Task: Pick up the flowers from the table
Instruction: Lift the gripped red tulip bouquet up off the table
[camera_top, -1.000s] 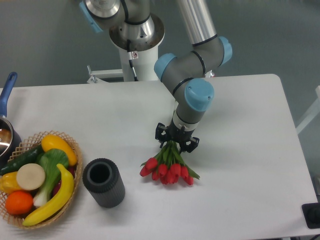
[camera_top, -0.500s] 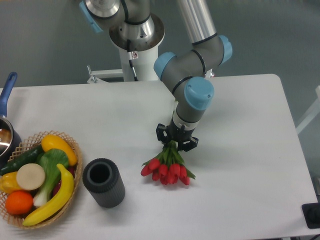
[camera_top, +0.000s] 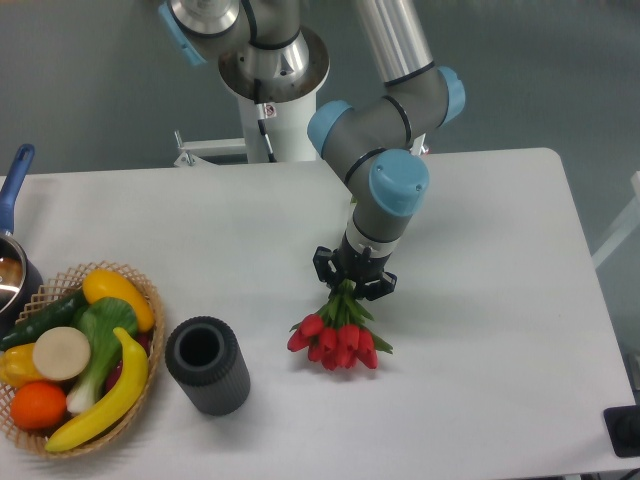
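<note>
The flowers are a bunch of red closed tulips with green leaves, heads pointing toward the front of the white table. Their green stems run up into my gripper, which is shut on them just right of the table's middle. The blooms hang low, at or just above the tabletop; whether they still touch it I cannot tell. The upper stems are hidden by the black fingers.
A dark ribbed cylindrical vase stands left of the flowers. A wicker basket of fruit and vegetables sits at the front left. A blue-handled pot is at the left edge. The robot base stands behind the table.
The gripper has closed in on the stems and lifted slightly; the tulip heads have drawn together and shifted a little up and to the right.
</note>
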